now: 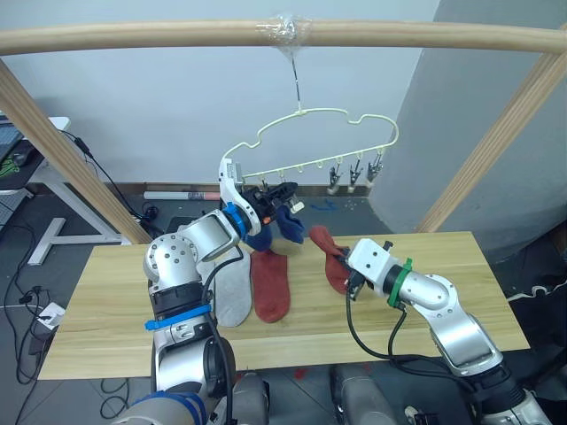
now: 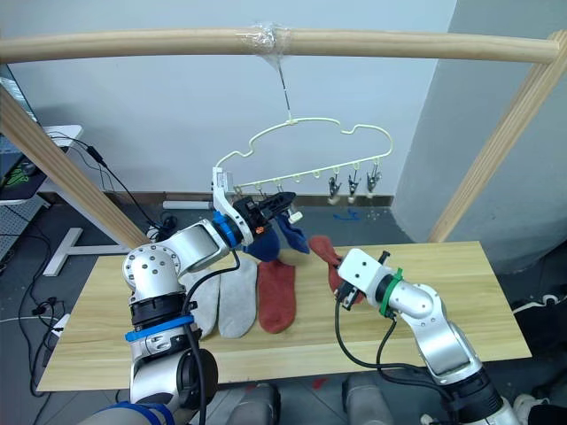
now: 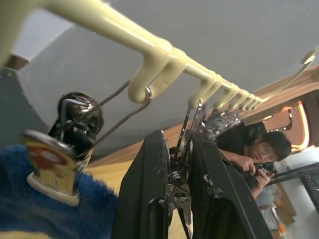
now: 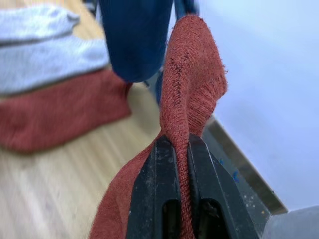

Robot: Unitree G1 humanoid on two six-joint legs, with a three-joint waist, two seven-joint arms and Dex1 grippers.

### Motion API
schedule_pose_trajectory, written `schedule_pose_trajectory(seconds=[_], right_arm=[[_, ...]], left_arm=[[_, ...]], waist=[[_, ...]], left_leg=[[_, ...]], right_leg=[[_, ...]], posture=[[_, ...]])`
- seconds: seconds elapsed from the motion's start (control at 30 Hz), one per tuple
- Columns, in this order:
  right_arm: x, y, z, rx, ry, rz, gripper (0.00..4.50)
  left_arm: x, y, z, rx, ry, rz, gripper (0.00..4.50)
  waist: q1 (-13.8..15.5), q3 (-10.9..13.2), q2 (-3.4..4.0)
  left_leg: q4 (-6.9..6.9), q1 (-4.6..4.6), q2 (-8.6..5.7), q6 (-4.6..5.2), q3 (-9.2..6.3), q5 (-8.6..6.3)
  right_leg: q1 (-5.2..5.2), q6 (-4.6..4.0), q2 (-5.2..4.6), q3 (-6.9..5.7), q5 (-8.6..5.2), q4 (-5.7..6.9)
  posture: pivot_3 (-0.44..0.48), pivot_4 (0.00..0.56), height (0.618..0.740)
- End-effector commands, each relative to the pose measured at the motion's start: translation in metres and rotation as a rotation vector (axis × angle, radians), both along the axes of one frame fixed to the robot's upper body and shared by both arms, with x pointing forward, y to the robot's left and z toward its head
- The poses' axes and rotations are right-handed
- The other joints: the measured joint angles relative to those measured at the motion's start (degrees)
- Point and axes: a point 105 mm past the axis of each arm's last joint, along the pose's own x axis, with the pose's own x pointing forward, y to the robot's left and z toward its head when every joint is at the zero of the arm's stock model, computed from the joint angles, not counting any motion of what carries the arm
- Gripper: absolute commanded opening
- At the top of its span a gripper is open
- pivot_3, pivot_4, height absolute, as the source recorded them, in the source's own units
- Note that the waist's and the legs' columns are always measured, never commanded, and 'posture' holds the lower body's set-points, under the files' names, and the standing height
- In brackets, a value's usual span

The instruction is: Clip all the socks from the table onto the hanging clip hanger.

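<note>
Left gripper (image 3: 177, 191) raised at the left end of the cream clip hanger (image 1: 306, 142), its two black fingers (image 3: 144, 199) pressed onto a metal clip (image 3: 180, 164) that hangs from the hanger's lower bar. Just beside it, two blue socks (image 1: 276, 223) hang from neighbouring clips, one clip (image 3: 75, 124) biting blue fabric.

Right gripper (image 4: 182, 164) held low over the table (image 1: 115, 310), right of centre — fingers pinched tight on a rust red sock (image 4: 192, 94), whose upper end stands above the fingertips while the rest trails down towards the wood (image 1: 332, 257).

On the table, between the two arms: a second rust red sock (image 1: 270, 285) lying flat, with two light grey socks (image 2: 226, 297) side by side on its left, the nearer one touching it.
</note>
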Motion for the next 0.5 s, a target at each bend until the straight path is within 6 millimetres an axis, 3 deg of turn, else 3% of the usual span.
schedule_pose_trajectory(seconds=[0.03,0.23,0.5], right_arm=[[0.001,0.006,0.023,0.011,-0.075,0.003,0.03],[0.004,0.013,0.037,0.010,-0.113,0.013,0.03],[0.002,0.019,0.035,0.004,-0.096,0.039,0.03]], left_arm=[[-0.003,-0.004,0.003,-0.006,-0.003,-0.026,0.26],[-0.005,-0.006,0.005,-0.006,-0.007,-0.037,0.26],[-0.005,-0.006,0.006,-0.005,-0.014,-0.036,0.26]], waist=[[0.0,0.0,0.00],[0.0,0.0,-0.02],[0.0,0.0,-0.03]], left_leg=[[0.00,0.00,0.00,0.00,0.00,0.00],[-0.01,0.00,0.00,0.00,0.01,0.00],[-0.04,-0.02,0.00,-0.01,0.01,-0.01]], right_leg=[[-0.01,0.00,0.00,0.00,0.00,0.00],[-0.03,0.00,0.00,0.00,0.00,0.00],[-0.04,-0.02,0.00,0.00,-0.01,-0.03]], posture=[[-0.019,0.185,0.740],[-0.024,0.195,0.740],[-0.020,0.198,0.740]])
